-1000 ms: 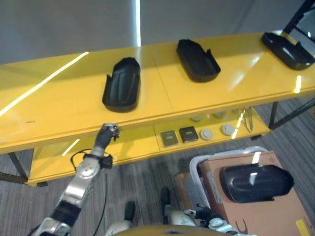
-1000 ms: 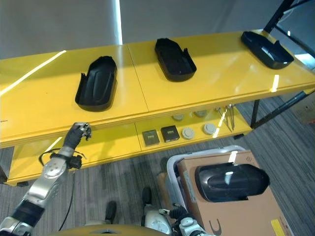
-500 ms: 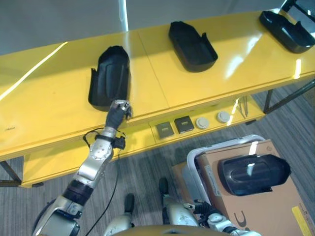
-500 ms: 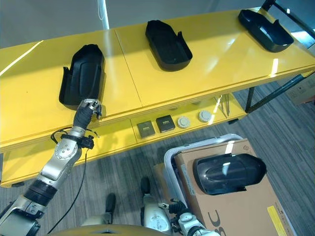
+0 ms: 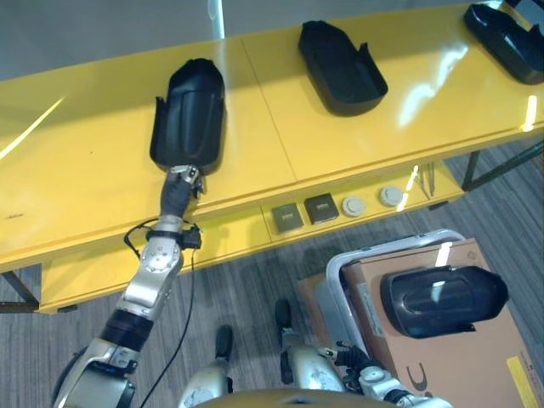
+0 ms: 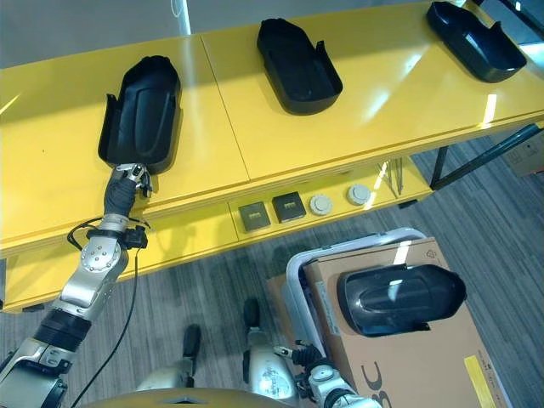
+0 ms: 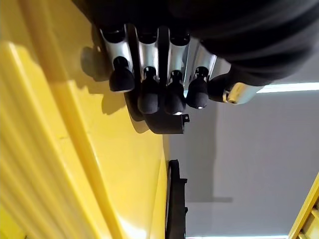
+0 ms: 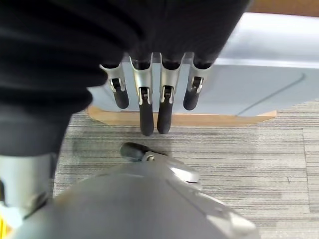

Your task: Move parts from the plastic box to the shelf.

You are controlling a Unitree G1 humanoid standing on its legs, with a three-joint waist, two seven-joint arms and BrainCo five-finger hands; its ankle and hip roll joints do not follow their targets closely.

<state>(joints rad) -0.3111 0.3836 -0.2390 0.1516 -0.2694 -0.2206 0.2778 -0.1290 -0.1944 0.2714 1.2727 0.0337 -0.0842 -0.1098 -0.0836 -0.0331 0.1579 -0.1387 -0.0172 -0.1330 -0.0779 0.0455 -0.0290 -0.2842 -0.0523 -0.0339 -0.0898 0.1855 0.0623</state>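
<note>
Just past the fingertips of our left hand [image 5: 179,189] lies the nearest black part [image 5: 190,116], open side up on the top of the yellow shelf [image 5: 102,161]. Two more black parts sit on the same top, one [image 5: 340,66] well off to the right of the hand, another [image 5: 504,28] at the far right end. So three look placed already, by our reading.

One part [image 5: 442,300] is left: dark, open side up, on a brown carton [image 5: 476,365] that sits in the white plastic box [image 5: 338,285] on the floor, well to the right of the left hand & nearer to us. We'd judge the job approx three quarters done, w/ that last part to fetch.

Left hand: fingers [image 7: 146,94] curled in, side by side, holding nothing. In the wrist view the dark tips reach the near end of the part; touching or a hair apart, we can't tell. Arm is stretched over the shelf's front edge.

Right hand [image 8: 149,94]: low beside the box wall, fingers straight & hanging relaxed, nothing in it.

Lower shelf board, below & right of the left hand: two dark square pieces [image 5: 306,213] & a few round grey ones [image 5: 371,201].
</note>
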